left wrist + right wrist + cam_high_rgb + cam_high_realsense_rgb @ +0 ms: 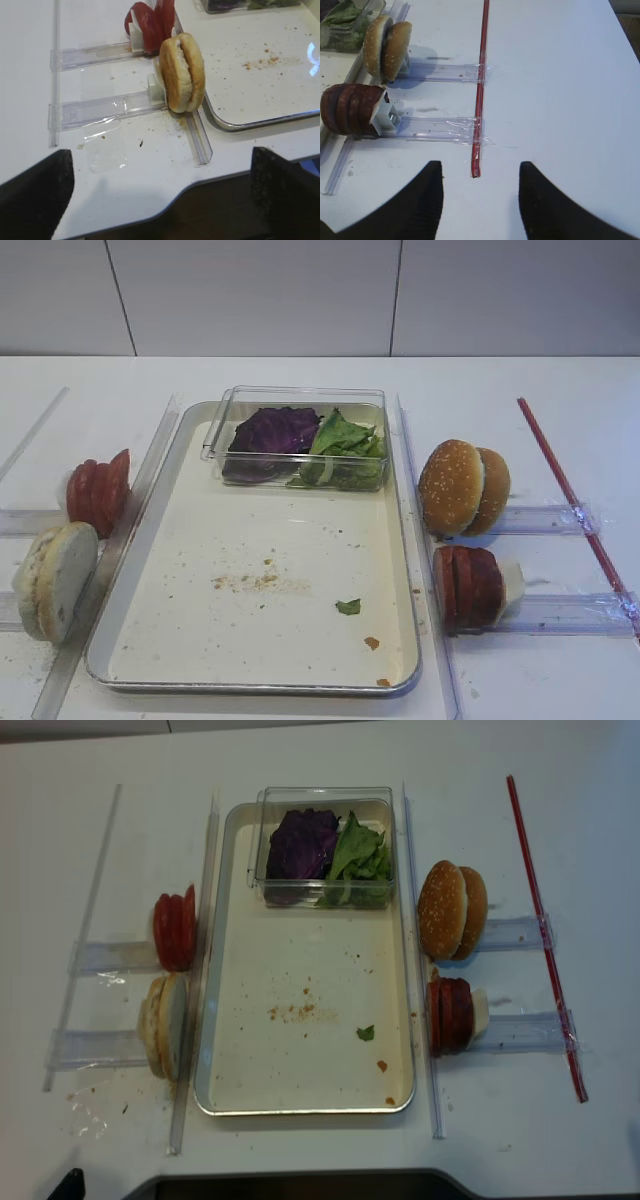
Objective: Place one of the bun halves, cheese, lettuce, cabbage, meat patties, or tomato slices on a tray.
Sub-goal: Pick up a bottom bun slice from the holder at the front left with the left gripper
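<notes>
Clear plastic box point(300, 440) sits at far end of tray point(190, 640), holding cabbage point(272, 430) and lettuce point(345, 438). Sesame buns point(463, 487) and meat patties point(468, 585) stand right of tray. Pale bun halves point(55, 578) stand on edge in clear rack left of tray, faces toward tray; tomato slices point(98, 490) just behind. Left gripper point(160, 192) fingers spread wide, empty. Right gripper point(479, 200) fingers apart, empty, over red rod point(481, 90).

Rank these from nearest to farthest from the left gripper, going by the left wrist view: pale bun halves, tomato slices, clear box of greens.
1. Pale bun halves: standing on edge at the tray's near-left corner, closest to the left gripper.
2. Tomato slices: just behind the buns, on the next rail back.
3. Clear box: farthest, at the tray's far end, top edge of view.
</notes>
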